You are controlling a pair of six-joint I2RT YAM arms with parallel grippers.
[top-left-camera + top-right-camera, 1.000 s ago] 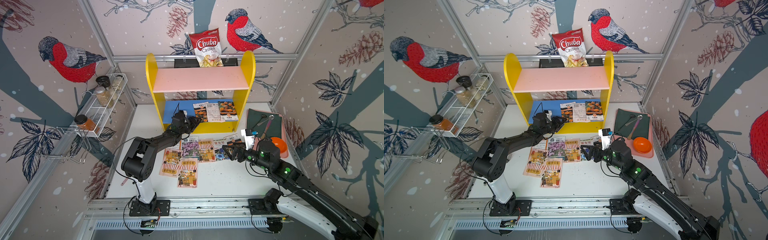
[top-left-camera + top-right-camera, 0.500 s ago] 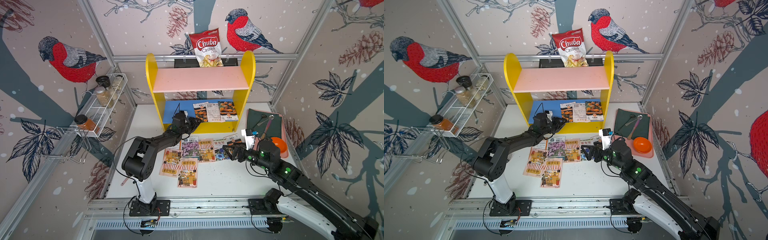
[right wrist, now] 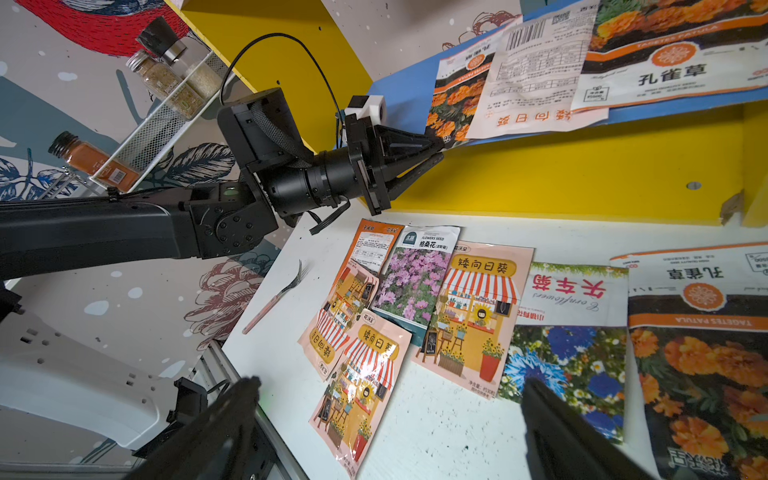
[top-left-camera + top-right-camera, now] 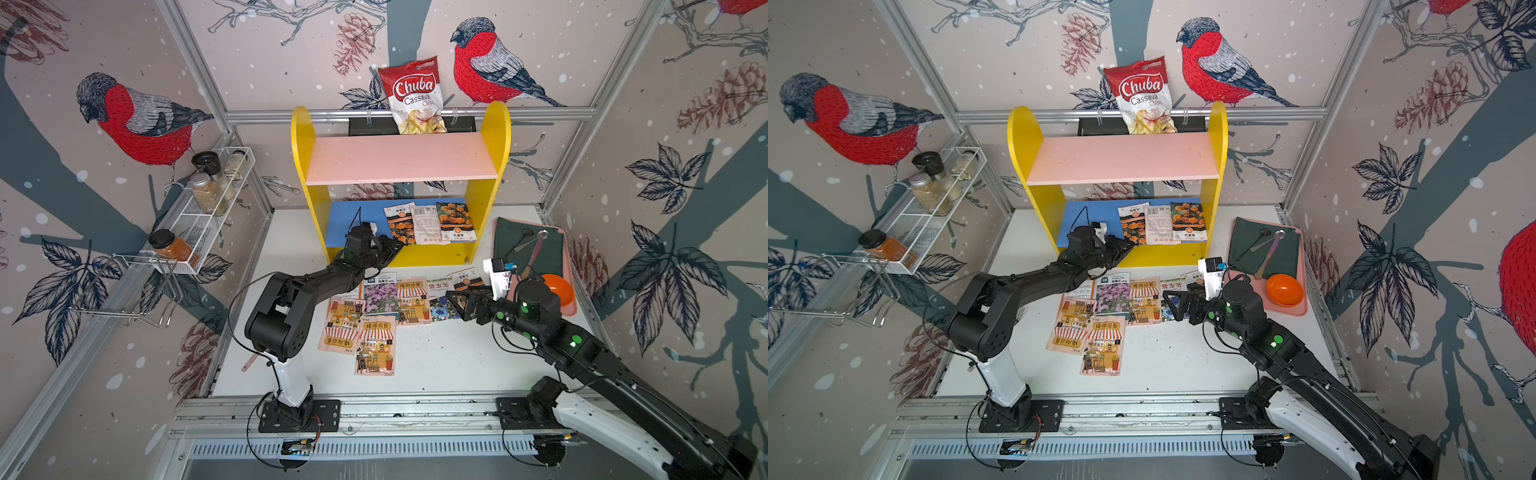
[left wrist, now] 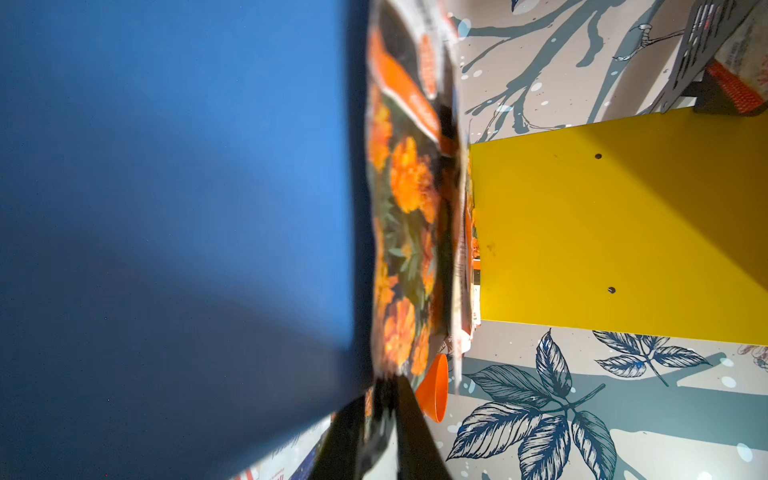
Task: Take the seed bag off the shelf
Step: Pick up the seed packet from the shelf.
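Your left gripper [image 4: 398,246] pinches the near left corner of a marigold seed bag [image 4: 401,226], its jaws drawn together on the packet's edge. The left wrist view shows the packet caught between two dark fingers [image 5: 415,436].

The seed bag [image 3: 453,99] lies on the blue lower board [image 4: 345,220] of the shelf [image 4: 300,166], with the gripped corner at the board's front edge. It is the leftmost of three packets there. A white-backed packet [image 4: 426,222] overlaps its right side, and a second marigold packet [image 4: 456,218] lies right of that. The pink upper board [image 4: 399,162] spans the yellow side panels above them.

Nearer you and to the right, your right gripper [image 4: 455,301] hangs with its jaws spread wide, holding nothing. It sits well above the right end of a spread of seed packets [image 4: 382,316] laid out on the white table [image 4: 436,365] in front of the shelf. A blue-flower packet [image 3: 569,365] lies below one finger.

At the table's right edge, a pink tray [image 4: 570,309] carries a dark mat, a spoon and an orange bowl [image 4: 559,286]. A fork [image 3: 278,299] lies on the table near the left arm's base. A white wire rack [image 4: 208,216] with spice jars hangs on the left wall. A red chips bag [image 4: 413,95] hangs behind the shelf at the far wall.
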